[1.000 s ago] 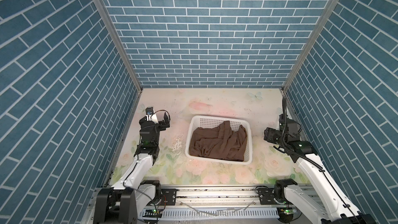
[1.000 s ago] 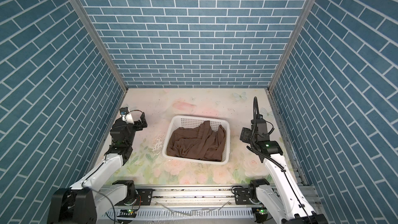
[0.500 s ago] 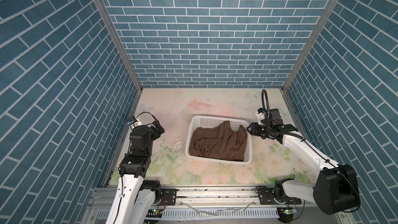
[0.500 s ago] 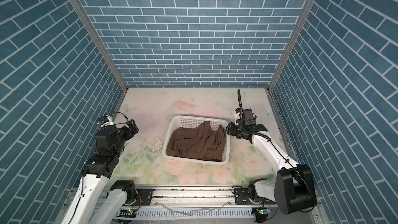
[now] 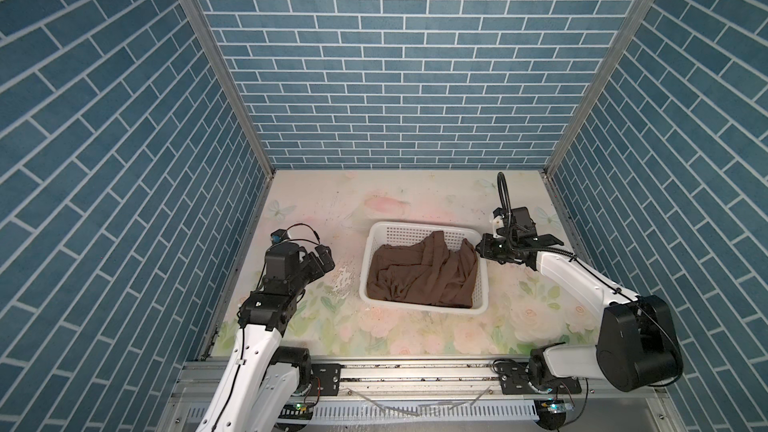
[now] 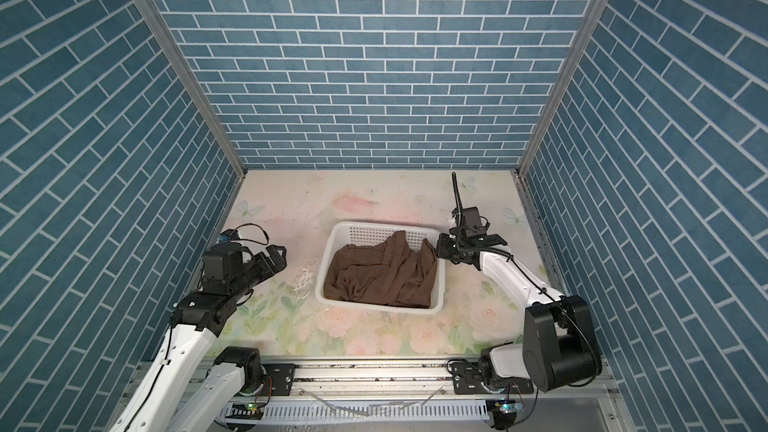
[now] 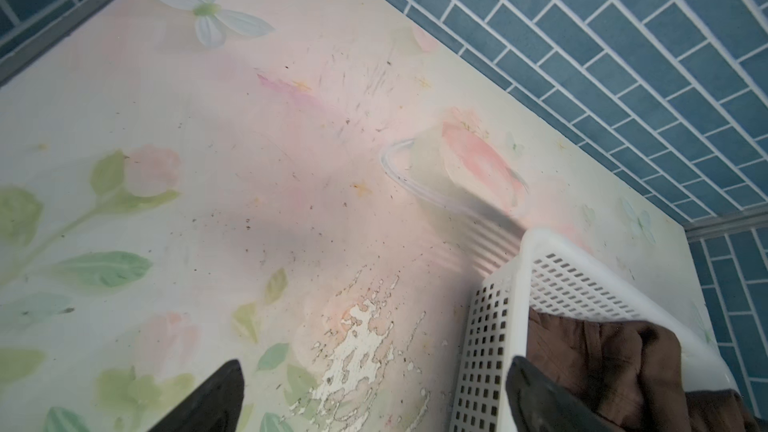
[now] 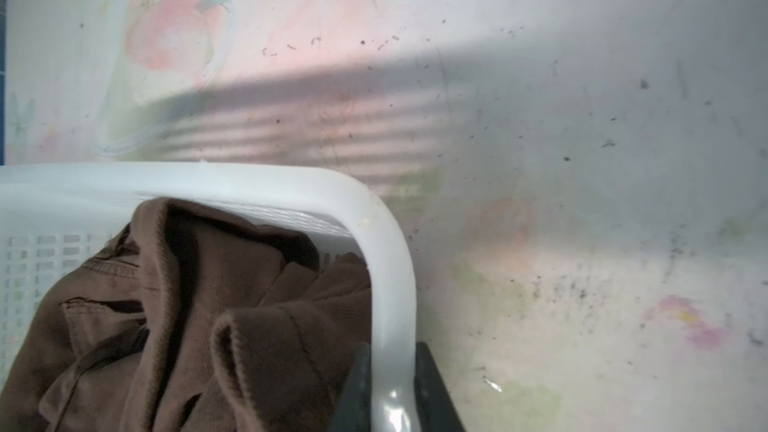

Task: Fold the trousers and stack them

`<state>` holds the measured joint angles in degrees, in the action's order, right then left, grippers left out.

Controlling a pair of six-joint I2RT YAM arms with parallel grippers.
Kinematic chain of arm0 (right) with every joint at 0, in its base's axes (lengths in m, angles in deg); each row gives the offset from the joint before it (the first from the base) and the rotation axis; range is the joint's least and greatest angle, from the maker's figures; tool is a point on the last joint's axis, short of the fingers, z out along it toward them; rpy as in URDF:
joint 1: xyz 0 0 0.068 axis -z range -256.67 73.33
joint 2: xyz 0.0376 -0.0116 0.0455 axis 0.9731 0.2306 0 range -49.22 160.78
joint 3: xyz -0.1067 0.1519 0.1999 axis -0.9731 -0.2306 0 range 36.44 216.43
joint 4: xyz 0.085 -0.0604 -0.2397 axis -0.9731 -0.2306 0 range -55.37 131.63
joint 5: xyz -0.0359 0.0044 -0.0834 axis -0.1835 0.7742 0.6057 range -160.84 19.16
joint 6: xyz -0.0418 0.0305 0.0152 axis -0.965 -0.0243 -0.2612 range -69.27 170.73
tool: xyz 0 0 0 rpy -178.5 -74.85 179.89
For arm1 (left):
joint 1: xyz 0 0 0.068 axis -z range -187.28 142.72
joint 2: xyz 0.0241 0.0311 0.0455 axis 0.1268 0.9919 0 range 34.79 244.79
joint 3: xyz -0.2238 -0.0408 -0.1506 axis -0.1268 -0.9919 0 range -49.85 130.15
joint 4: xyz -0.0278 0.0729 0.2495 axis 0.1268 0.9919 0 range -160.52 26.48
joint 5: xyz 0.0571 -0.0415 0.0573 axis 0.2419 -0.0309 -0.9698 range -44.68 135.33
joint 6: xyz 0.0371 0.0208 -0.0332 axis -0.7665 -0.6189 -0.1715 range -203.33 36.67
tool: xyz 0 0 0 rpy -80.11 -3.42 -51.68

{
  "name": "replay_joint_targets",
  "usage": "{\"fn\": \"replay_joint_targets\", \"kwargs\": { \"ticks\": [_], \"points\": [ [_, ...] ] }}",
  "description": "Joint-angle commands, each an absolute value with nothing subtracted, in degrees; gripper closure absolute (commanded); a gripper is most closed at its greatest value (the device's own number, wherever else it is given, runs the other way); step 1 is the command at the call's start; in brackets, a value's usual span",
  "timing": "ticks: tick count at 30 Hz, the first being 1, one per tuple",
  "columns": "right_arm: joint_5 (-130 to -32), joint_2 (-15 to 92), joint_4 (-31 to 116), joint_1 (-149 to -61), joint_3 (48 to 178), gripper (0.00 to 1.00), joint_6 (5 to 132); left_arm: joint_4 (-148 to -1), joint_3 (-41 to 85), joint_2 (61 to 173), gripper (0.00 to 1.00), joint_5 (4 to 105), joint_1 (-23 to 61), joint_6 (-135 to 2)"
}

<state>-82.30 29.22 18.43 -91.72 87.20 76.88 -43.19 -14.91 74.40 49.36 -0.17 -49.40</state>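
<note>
The jaws of the right gripper [image 8: 392,350] are clamping the basket [image 5: 420,305] by its rim at the upper right corner. Those of the left gripper [image 7: 374,363] are standing wide apart, left of it. The trousers [image 5: 424,278] are lying crumpled inside the basket.

The pale, floral-printed counter [image 5: 316,201] carries one white perforated basket [image 5: 415,303], standing upright near its middle, with a patch of flaked print [image 5: 343,276] just to the basket's left.

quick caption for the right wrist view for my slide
Wrist close-up: right gripper clamped on the rim of the white basket, crumpled brown trousers inside, floral table beyond.
</note>
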Motion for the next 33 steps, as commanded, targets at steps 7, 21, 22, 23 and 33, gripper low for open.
{"fn": "replay_joint_targets", "kwargs": {
  "ticks": [7,21,22,23,33],
  "points": [
    [-69.5,37.2,6.6,-74.9,105.0,0.62,70.9,-49.5,-13.7,81.3,0.01,48.4,13.6,-47.5],
    [-65.3,29.8,2.9,-98.1,110.3,0.71,73.1,-60.8,-2.8,105.2,0.01,49.9,24.6,-45.8],
    [-65.8,29.9,4.2,-100.7,109.0,0.77,74.7,-60.9,-2.0,105.9,0.02,49.9,24.6,-45.6],
    [-65.8,30.0,5.8,-103.0,107.6,0.81,75.8,-60.6,-1.3,106.3,0.02,49.7,24.7,-45.5],
    [-65.1,37.3,15.1,-112.1,93.7,0.87,85.4,-59.9,-3.8,104.8,0.02,44.2,24.6,-41.2]
  ]
}}
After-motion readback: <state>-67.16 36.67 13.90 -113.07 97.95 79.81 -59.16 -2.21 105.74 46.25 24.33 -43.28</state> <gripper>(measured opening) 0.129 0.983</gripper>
